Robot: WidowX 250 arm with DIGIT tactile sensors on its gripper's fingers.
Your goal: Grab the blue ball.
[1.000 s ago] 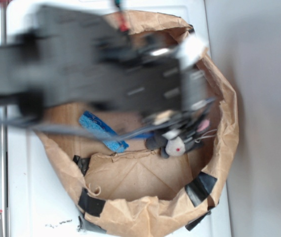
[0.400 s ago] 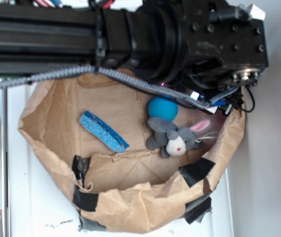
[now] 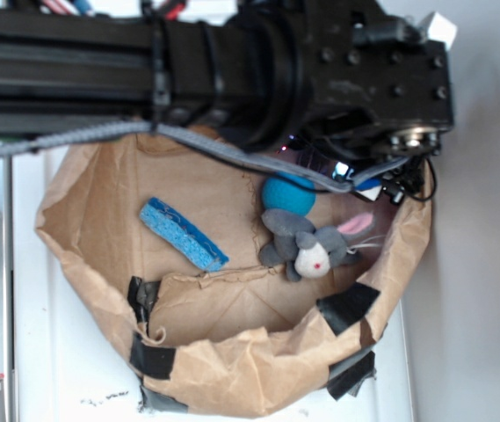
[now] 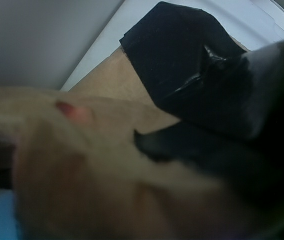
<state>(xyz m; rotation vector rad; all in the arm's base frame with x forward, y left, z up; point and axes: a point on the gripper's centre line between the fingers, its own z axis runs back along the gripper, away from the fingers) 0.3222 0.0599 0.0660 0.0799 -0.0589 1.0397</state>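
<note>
Exterior view was filled along its top by the black robot arm [image 3: 232, 61], which was stretched across the upper rim of a brown paper bag [image 3: 91, 264] laid open on a white surface [image 3: 65, 378]. The blue ball [image 3: 286, 195] was seen inside the bag, near its upper right part, half covered from above by the arm's wrist housing and by a grey braided cable [image 3: 232, 151] that was slung across the opening. The ball was touched from below by the grey plush bunny [image 3: 307, 244], whose pink ear [image 3: 355, 223] was pointed toward the bag's right wall. A flat blue sponge [image 3: 184, 234] was lying tilted to the left of both, well apart from the ball. Strips of black tape [image 3: 348, 306] were stuck on the bag's rim at the lower right and lower left.

The claw itself could not be made out in the exterior view, being hidden under the wrist housing, so whether its fingers were apart or together could not be told.

Wrist view was blurred: brown paper was seen close up, a patch of black tape [image 4: 181, 75] was seen against the white surface at the top, a dark shape was at the right edge, and a sliver of blue was at the lower left corner.
</note>
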